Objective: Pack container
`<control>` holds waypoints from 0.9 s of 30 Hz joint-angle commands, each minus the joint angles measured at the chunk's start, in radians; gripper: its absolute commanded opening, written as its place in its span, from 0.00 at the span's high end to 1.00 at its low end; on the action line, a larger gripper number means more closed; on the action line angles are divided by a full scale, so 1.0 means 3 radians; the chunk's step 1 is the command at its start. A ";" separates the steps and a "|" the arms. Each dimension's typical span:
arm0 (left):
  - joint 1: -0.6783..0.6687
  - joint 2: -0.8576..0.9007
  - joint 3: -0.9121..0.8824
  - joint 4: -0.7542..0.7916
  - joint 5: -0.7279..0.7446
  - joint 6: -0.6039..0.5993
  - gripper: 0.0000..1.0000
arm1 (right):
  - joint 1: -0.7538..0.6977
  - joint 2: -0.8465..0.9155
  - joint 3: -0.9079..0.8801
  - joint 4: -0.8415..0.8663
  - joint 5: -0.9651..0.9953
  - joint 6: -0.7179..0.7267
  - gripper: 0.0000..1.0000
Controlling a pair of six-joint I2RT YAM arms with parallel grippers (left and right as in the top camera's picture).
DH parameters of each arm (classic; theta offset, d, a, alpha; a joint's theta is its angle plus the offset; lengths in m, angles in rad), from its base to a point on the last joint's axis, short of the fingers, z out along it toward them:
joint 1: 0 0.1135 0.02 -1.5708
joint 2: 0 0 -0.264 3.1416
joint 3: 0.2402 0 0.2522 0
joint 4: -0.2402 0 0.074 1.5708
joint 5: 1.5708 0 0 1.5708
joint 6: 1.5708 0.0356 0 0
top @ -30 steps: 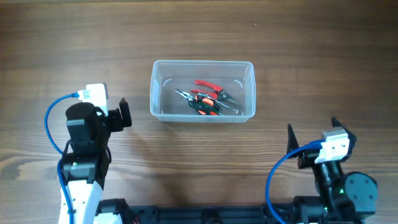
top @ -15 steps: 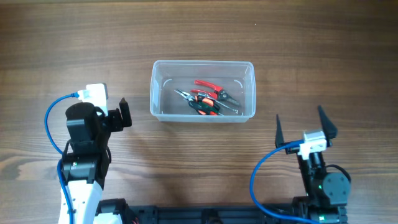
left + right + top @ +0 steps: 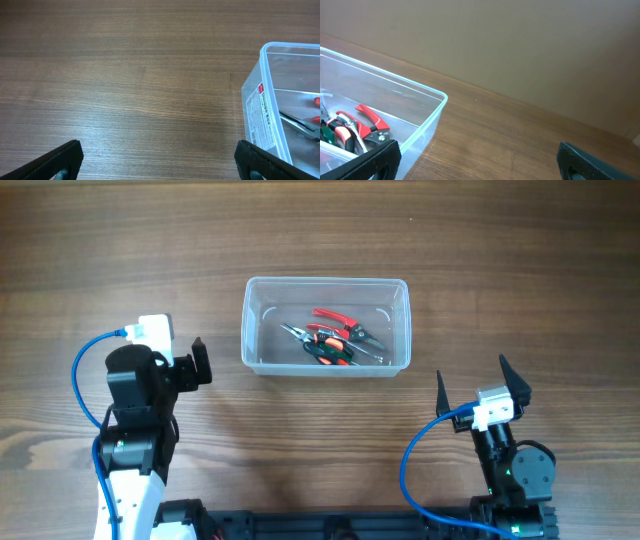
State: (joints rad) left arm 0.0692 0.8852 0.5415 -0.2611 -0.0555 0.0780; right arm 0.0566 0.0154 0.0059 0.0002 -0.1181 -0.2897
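Note:
The clear plastic container (image 3: 398, 290) stands at the table's middle. Inside lie several hand tools: red-handled pliers (image 3: 335, 320) and a green and orange tool (image 3: 328, 352). The container's label end shows in the left wrist view (image 3: 265, 112), and its corner with the red pliers (image 3: 370, 120) shows in the right wrist view (image 3: 420, 95). My left gripper (image 3: 199, 364) is open and empty, left of the container. My right gripper (image 3: 475, 390) is open and empty, at the front right of the container, apart from it.
The bare wooden table (image 3: 320, 230) surrounds the container. Blue cables loop by both arms, one at the left (image 3: 82, 380) and one at the right (image 3: 415, 470). A plain wall shows beyond the table's far edge in the right wrist view (image 3: 520, 45).
My right arm has swung left and forward toward the container, its open gripper now nearer the container's front right corner. The left arm and the container have not moved.

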 commanded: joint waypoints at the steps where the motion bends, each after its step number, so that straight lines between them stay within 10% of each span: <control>1: -0.0006 -0.0001 -0.0018 0.0009 -0.0008 0.0064 0.00 | 0.0017 -0.0043 -0.0003 0.0017 0.0079 0.0006 0.00; 20: -0.0004 -0.0051 -0.0018 -0.0031 -0.0088 0.0065 0.00 | 0.0017 -0.0043 -0.0001 0.0015 0.0079 0.0006 0.00; 27: -0.0223 -0.1186 -0.0099 -0.0338 0.0662 -0.0529 0.00 | 0.0017 -0.0043 -0.0001 0.0017 0.0079 0.0006 0.00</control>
State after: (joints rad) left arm 0.0418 0.7105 0.5354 -0.3660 -0.0036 0.0227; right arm 0.0566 0.0154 0.0059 0.0002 -0.1112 -0.2897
